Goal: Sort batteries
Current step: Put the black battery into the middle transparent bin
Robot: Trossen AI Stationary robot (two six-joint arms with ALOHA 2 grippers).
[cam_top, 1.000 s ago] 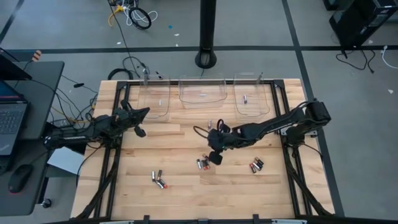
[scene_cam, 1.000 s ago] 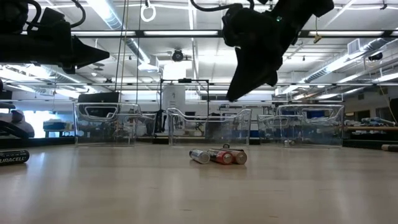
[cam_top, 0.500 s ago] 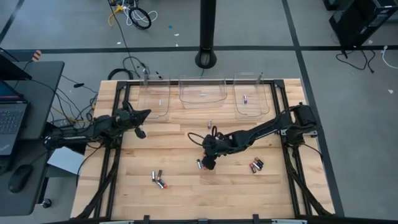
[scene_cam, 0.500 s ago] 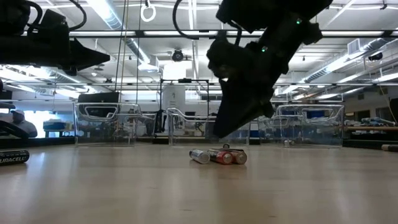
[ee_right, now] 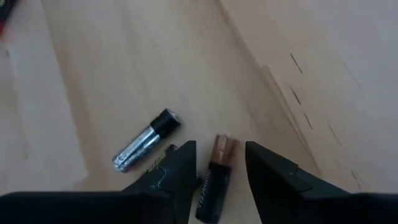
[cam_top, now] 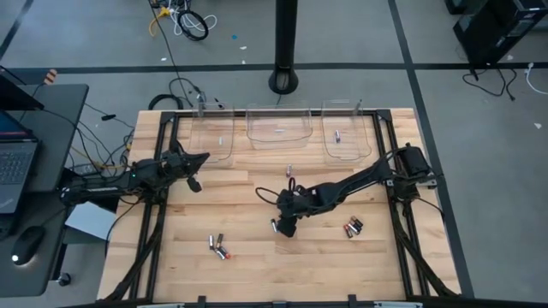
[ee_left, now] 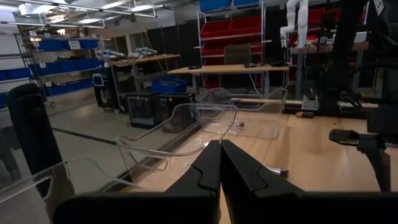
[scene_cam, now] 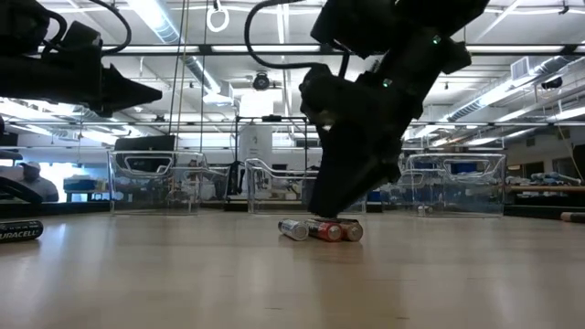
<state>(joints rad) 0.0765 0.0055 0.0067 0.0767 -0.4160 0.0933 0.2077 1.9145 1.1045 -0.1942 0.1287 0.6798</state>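
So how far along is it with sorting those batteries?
Early on. One battery lies in the right bin. The right gripper, open, straddles a battery at mid-table. Loose groups remain. The left gripper waits, shut.

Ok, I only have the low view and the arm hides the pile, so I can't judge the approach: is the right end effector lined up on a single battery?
Observer: Yes. In the right wrist view the right end effector is open, with its fingers on either side of a black, copper-tipped battery.
Operator: Anything else near it?
Observer: A silver battery with a black end lies beside it, outside the fingers.
Operator: And the left arm?
Observer: The left end effector is shut and hovers above the table near the left bin.
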